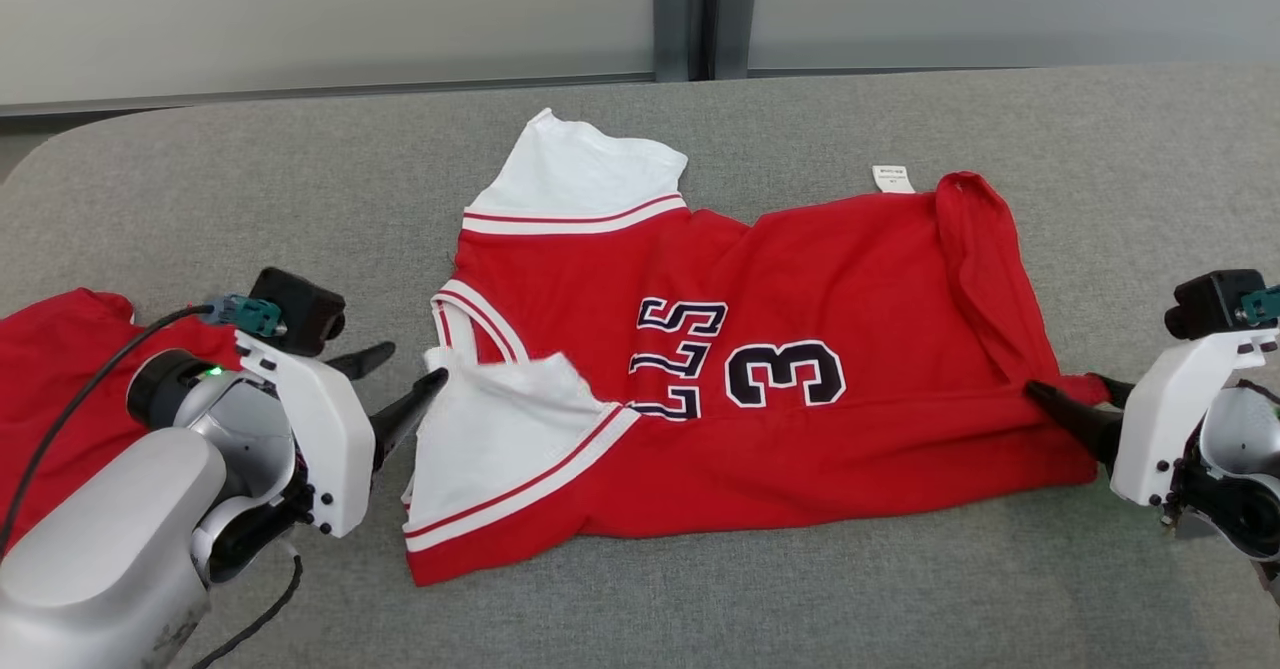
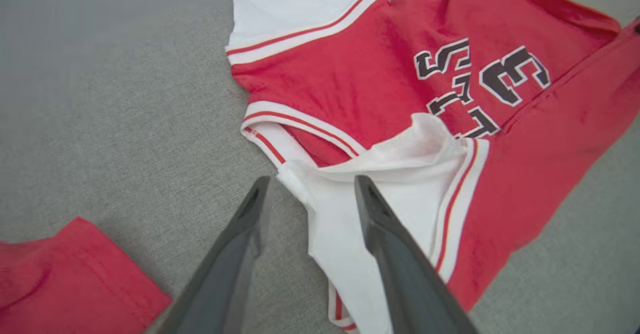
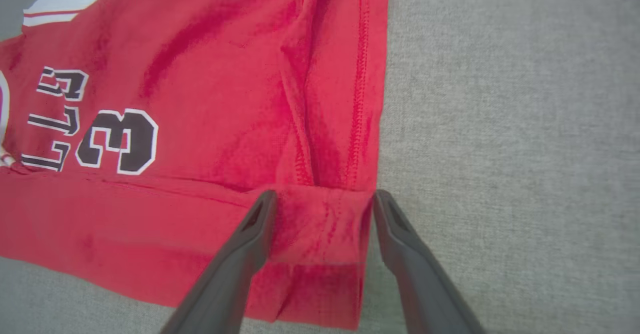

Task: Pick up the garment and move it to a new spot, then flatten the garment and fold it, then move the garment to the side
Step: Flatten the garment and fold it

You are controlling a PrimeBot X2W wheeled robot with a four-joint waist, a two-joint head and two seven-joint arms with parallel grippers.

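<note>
A red jersey-style garment [image 1: 850, 269] with white sleeves and a dark "3" lies on the grey table, its near edge folded over towards the far side. My left gripper [image 1: 415, 364] is open at the near white sleeve [image 1: 490, 419]. In the left wrist view its fingers [image 2: 312, 179] stand apart, one over the sleeve [image 2: 345, 214] and one over bare table. My right gripper [image 1: 1065, 385] is open at the garment's right hem corner. In the right wrist view its fingers [image 3: 325, 194] straddle a small folded-over piece of red hem [image 3: 320, 224] without pinching it.
A second red cloth [image 1: 60, 369] lies at the table's left edge, behind my left arm, and also shows in the left wrist view [image 2: 65, 274]. A white label [image 1: 893, 178] sticks out at the garment's far edge. Two grey posts [image 1: 705, 19] stand behind the table [image 1: 1100, 149].
</note>
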